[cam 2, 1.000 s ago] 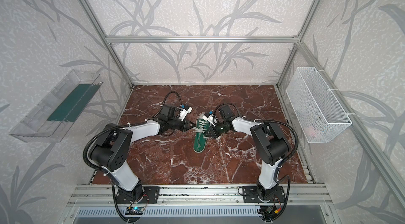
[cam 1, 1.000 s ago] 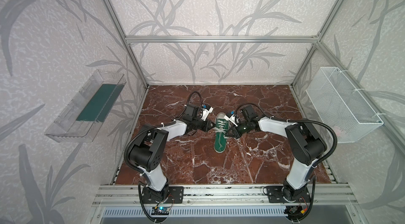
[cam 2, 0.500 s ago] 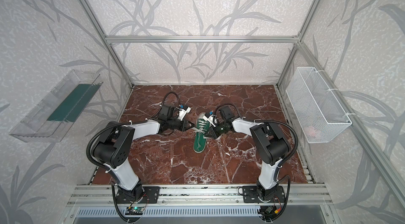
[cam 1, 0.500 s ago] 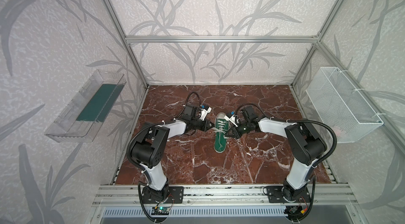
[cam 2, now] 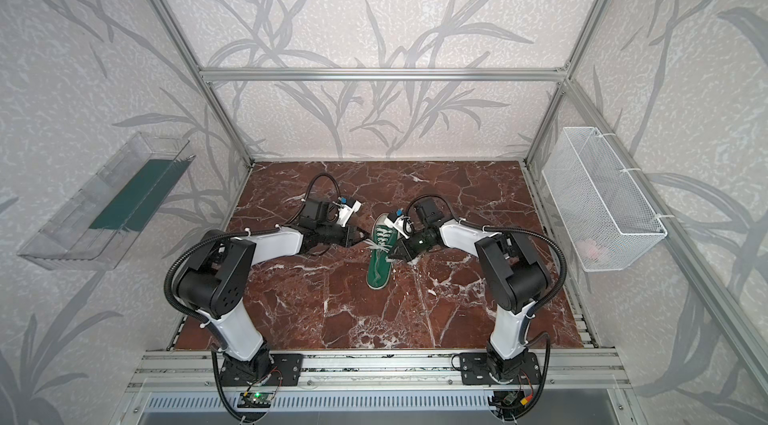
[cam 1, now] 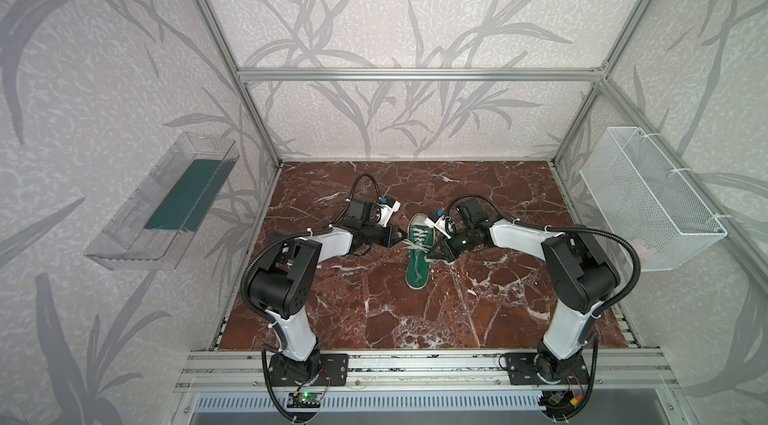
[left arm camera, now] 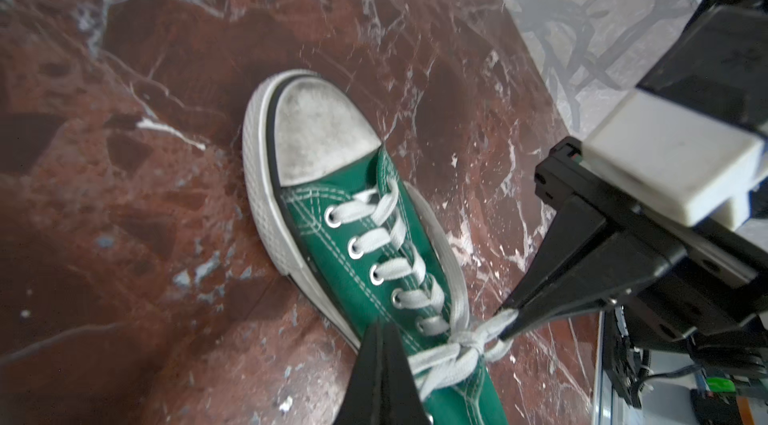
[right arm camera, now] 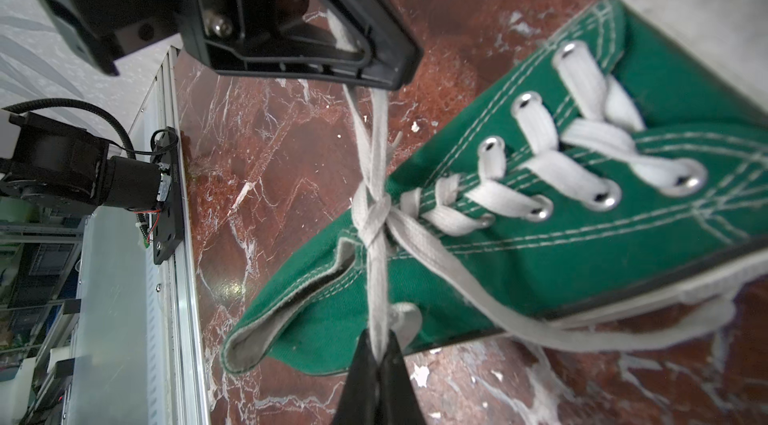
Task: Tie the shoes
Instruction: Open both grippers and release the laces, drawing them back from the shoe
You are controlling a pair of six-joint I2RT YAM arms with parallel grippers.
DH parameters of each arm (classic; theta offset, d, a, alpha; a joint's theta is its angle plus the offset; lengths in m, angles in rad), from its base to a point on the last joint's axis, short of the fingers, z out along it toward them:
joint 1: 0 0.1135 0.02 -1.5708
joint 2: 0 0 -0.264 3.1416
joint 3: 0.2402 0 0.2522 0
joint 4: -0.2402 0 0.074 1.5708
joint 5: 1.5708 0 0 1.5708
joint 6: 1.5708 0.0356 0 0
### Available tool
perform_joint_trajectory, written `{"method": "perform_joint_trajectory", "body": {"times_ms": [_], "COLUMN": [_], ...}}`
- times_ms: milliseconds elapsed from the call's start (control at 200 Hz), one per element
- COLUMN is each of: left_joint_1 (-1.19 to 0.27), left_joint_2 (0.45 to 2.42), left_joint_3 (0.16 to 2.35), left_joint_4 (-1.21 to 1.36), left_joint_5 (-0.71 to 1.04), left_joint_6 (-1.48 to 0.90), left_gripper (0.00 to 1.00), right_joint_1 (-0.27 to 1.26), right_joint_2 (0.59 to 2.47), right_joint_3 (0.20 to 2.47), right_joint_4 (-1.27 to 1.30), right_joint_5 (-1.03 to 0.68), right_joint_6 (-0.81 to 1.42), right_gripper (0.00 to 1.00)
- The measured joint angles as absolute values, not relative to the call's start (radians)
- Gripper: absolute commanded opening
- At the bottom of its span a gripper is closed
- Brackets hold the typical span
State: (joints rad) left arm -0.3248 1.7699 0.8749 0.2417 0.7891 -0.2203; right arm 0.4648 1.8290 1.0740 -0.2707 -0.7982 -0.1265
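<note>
A green sneaker [cam 1: 417, 273] [cam 2: 378, 273] with a white toe cap lies mid-floor, toe toward the back wall. Its white laces cross in a knot [left arm camera: 467, 344] [right arm camera: 374, 215] over the tongue. My left gripper [cam 1: 402, 241] [cam 2: 365, 241] [left arm camera: 380, 329] is just left of the shoe, shut on a lace strand that runs taut from the knot. My right gripper [cam 1: 432, 254] [cam 2: 392, 256] [right arm camera: 376, 346] is just right of the shoe, with the opposite strand pinched between its tips. A loose lace end trails on the floor on the shoe's right side.
The red marble floor [cam 1: 374, 306] is bounded by patterned walls and an aluminium rail [cam 1: 415, 364] at the front. A clear bin [cam 1: 166, 207] hangs on the left wall, and a white wire basket [cam 1: 648, 198] on the right wall.
Both grippers stay at the laces on either side of the shoe. The left arm's elbow has shifted slightly. The shoe has not moved.
</note>
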Motion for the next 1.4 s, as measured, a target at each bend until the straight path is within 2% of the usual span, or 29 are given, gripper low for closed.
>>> {"method": "perform_joint_trajectory", "body": {"times_ms": [50,135,220,340,700,1000,1235,1405], "left_joint_1": [-0.317,-0.305,-0.298,-0.293,-0.292,-0.292,-0.292,-0.292], "left_joint_2": [1.770,1.770,1.768,1.750,1.717,1.696,1.696,1.692], "left_joint_3": [0.850,0.811,0.781,0.743,0.651,0.615,0.593,0.593], "left_joint_4": [0.300,0.375,0.432,0.492,0.579,0.609,0.639,0.633], "left_joint_5": [0.791,0.788,0.786,0.783,0.777,0.765,0.759,0.753], "left_joint_6": [-0.252,-0.290,-0.326,-0.349,-0.382,-0.402,-0.420,-0.416], "left_gripper": [0.34,0.48,0.55,0.59,0.61,0.61,0.62,0.62], "right_joint_1": [0.465,0.465,0.463,0.452,0.421,0.515,0.610,0.615], "right_joint_2": [1.829,1.829,1.827,1.800,1.734,1.701,1.803,1.826], "right_joint_3": [1.084,1.087,1.087,1.087,1.085,1.080,1.103,1.108], "right_joint_4": [-0.292,-0.322,-0.353,-0.389,-0.415,-0.348,-0.272,-0.308], "right_joint_5": [-0.793,-0.785,-0.773,-0.760,-0.768,-0.755,-0.673,-0.573], "right_joint_6": [-0.129,-0.129,-0.130,-0.133,-0.106,0.057,0.192,0.226], "right_gripper": [0.39,0.44,0.47,0.49,0.49,0.54,0.55,0.57]}}
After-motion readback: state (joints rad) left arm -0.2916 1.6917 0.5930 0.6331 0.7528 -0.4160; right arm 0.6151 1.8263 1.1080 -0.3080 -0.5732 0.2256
